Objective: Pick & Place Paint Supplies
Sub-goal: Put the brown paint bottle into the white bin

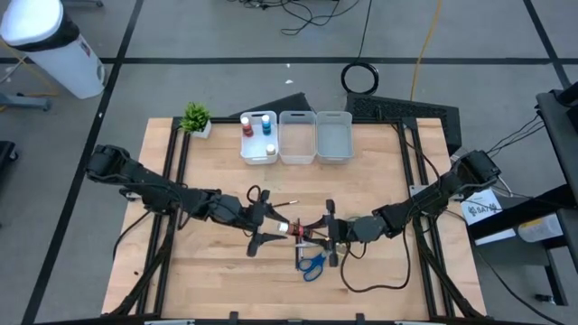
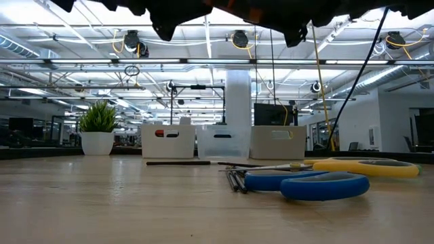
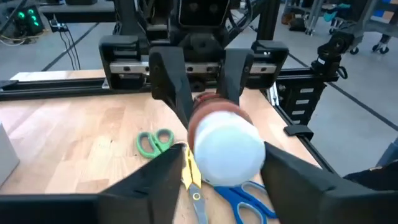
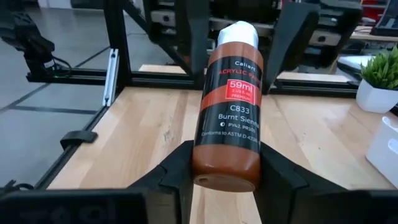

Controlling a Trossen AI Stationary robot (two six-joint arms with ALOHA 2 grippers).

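The burnt sienna paint bottle (image 4: 227, 106) hung above the surface (image 1: 208, 271) near its middle, spanning the gap between both grippers. Its long axis ran 9-to-3 in the high view, white cap toward the left gripper (image 3: 205, 186). The right gripper (image 4: 225, 177) clamped its base end; the left fingers (image 3: 146, 180) stood spread either side of the cap, apparently not yet closed. Only the wrist views showed the bottle clearly. The blue scissors (image 1: 312, 264) lay at 6 o'clock from it.
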